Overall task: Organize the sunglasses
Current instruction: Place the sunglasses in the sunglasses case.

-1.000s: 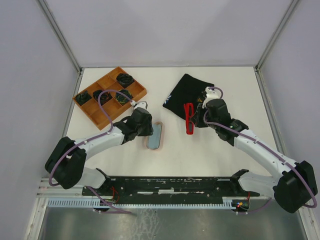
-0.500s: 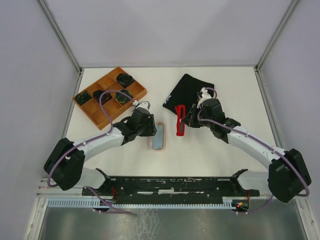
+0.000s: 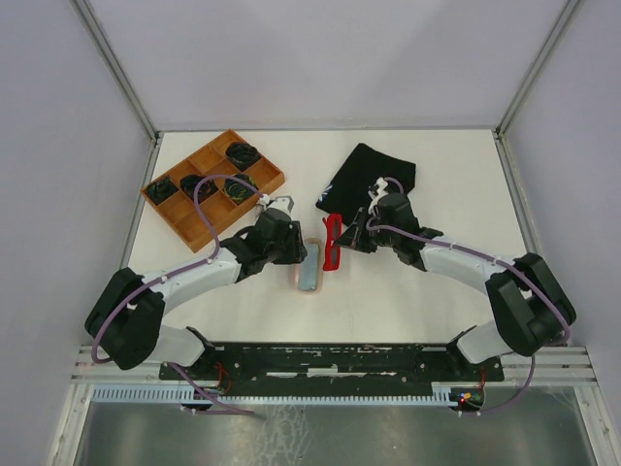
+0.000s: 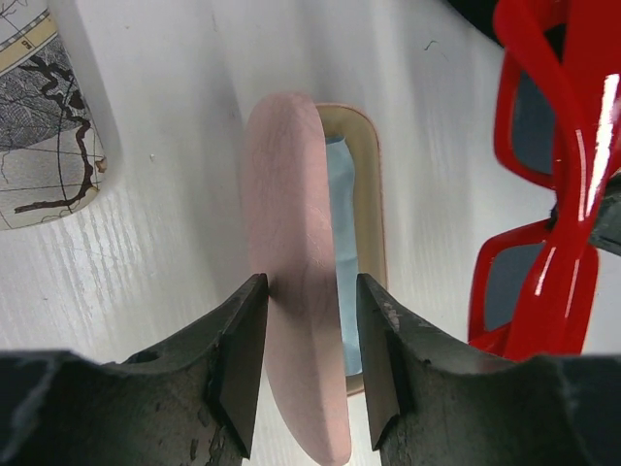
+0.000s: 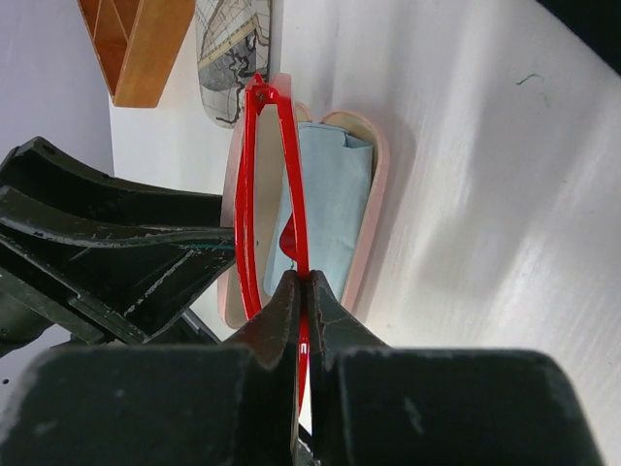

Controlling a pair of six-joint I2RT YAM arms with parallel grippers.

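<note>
Left end effector [image 4: 309,291] pinches the raised lid of the pink case [image 4: 291,194], propping it open on the table [image 3: 417,301], with a pale blue cloth [image 5: 335,204] lying inside. Right end effector [image 5: 303,291] is clamped tight on the nose bridge of the red sunglasses [image 3: 332,243], holding them up to the right of the open case. Just beyond, the grey case [image 5: 233,49] wears an old map print; its lettering is too small to read.
</note>
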